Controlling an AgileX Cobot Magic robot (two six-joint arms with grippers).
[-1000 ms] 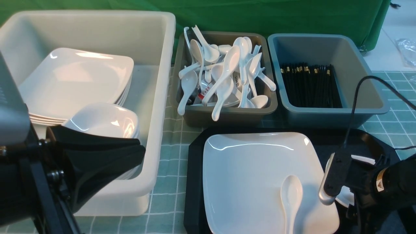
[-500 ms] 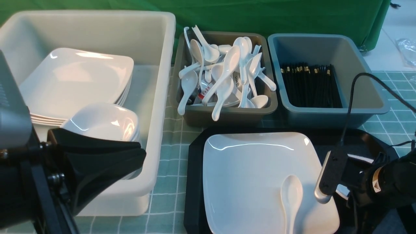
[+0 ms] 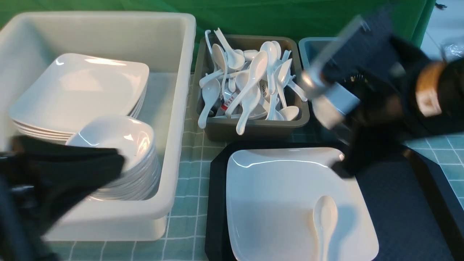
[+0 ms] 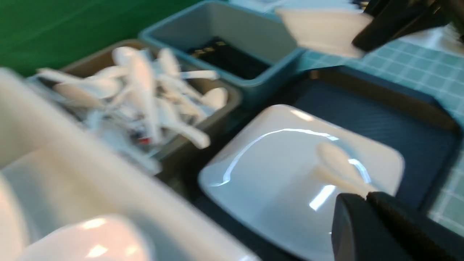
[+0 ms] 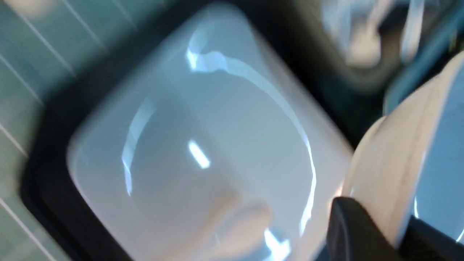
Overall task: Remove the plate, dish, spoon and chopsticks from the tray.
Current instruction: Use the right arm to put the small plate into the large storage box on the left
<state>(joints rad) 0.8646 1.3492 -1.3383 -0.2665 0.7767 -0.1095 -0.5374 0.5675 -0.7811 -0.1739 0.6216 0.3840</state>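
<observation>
Checked tablecloth (image 3: 188,152) below, the right end effector (image 5: 391,235) grips the dish (image 4: 320,30).

The right gripper (image 4: 362,40) hangs high on its raised, blurred arm (image 3: 435,90), jaws clamped on the rim of the dish (image 4: 320,30), while the left gripper (image 3: 116,165) is also high, jaws pressed together.

Nothing is legible: the red label (image 3: 225,106) among the binned spoons (image 3: 253,78) and the right arm's sticker (image 3: 428,98) are blurred.
</observation>
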